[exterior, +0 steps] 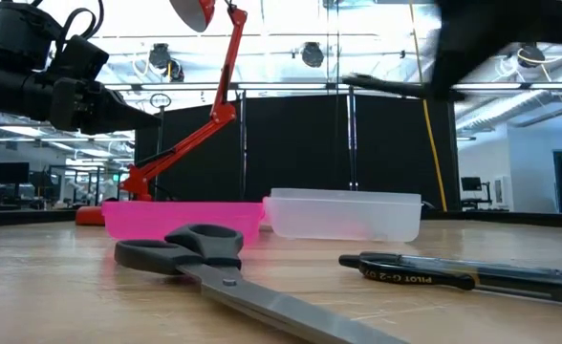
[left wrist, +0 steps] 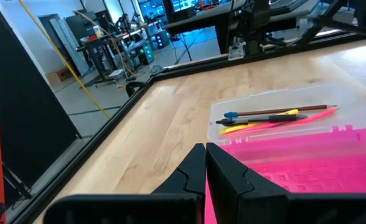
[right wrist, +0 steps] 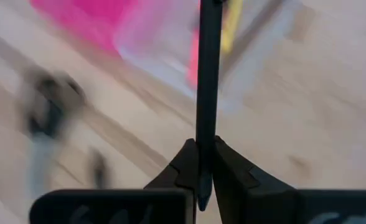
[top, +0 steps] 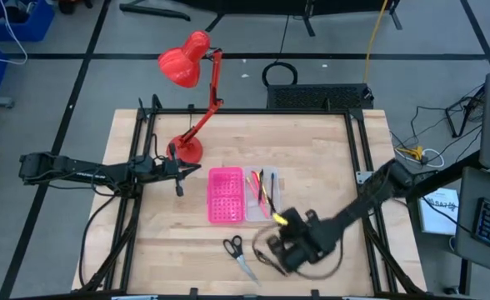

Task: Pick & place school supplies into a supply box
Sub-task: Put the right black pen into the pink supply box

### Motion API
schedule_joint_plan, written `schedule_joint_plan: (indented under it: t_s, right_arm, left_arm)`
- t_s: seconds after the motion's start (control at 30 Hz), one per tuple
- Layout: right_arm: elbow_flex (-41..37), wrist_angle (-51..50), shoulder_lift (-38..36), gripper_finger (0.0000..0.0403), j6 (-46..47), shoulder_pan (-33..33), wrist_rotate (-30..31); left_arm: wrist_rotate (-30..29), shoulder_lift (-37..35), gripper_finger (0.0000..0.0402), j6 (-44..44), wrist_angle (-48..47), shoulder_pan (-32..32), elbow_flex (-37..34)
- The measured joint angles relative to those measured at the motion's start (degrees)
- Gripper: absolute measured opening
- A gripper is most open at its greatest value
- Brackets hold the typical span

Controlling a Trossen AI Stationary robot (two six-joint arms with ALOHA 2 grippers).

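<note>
R gripper (right wrist: pixel 201 177) jaws clamped on dark pen (right wrist: pixel 208 81) nr supply box (top: pixel 228 194). L gripper (left wrist: pixel 205 171) jaws closed, empty. Scissors (top: pixel 240 255) flat on surface (top: pixel 312 158).

Lighting was bright and even, from ceiling fixtures seen in the low view; shadows on the counter (top: pixel 312 158) were faint. The right wrist view was heavily motion-blurred, the scissors (right wrist: pixel 46 118) smeared. In the low view the near pen (exterior: pixel 424 274) was sharp and the overhead arm blurred.
</note>
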Motion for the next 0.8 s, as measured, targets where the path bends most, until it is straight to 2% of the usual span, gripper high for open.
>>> schedule_joint_plan:
  t_s: [0.17,0.33,0.43,0.63,0.8]
  right_arm:
    - [0.12,14.63,-3.6,0.0019,-5.85,-9.2,1.18]
    - [0.13,24.41,-2.57,0.0019,-14.85,-18.75,-4.94]
    - [0.13,24.8,-0.93,0.0019,-17.48,-22.78,-10.65]
    - [0.07,24.86,3.63,0.0019,-19.96,-25.58,-14.64]
    - [0.09,24.72,4.59,0.0019,-19.7,-25.89,-17.03]
  left_arm:
    - [0.01,0.0,0.0021,-0.04,0.2,0.02,0.0]
    - [0.04,0.0,0.0021,0.04,0.22,0.02,0.0]
    - [0.07,0.0,0.0021,0.07,0.2,0.02,0.0]
    - [0.13,0.0,0.0021,0.42,-0.1,0.01,0.0]
    - [0.12,0.0,0.0021,0.42,-0.09,0.01,0.0]
